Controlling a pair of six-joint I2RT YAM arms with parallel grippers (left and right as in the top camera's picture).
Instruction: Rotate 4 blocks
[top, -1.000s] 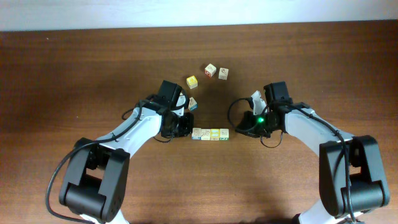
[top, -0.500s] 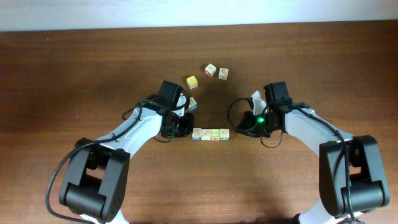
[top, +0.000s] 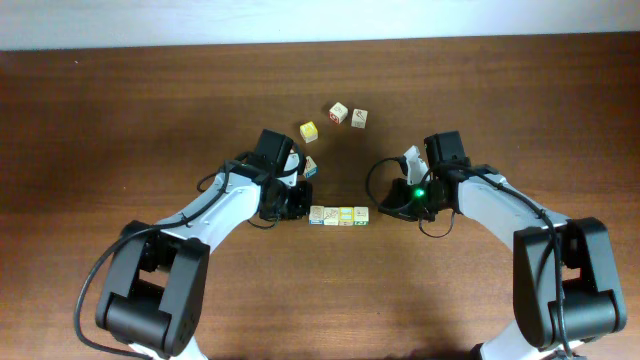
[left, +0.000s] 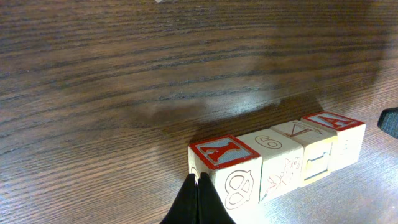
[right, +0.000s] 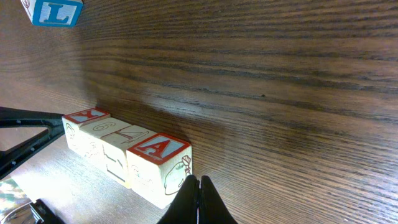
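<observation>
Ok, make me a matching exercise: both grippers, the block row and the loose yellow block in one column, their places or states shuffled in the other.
1. left gripper
2. right gripper
3. row of four blocks
4. loose yellow block

A. lined up between the grippers
B. shut, at the row's right end seen from overhead
C. apart from the row, farther up the table
D. shut, at the row's left end seen from overhead

Pairs: 1-D, 2-B, 3-A, 4-C
</observation>
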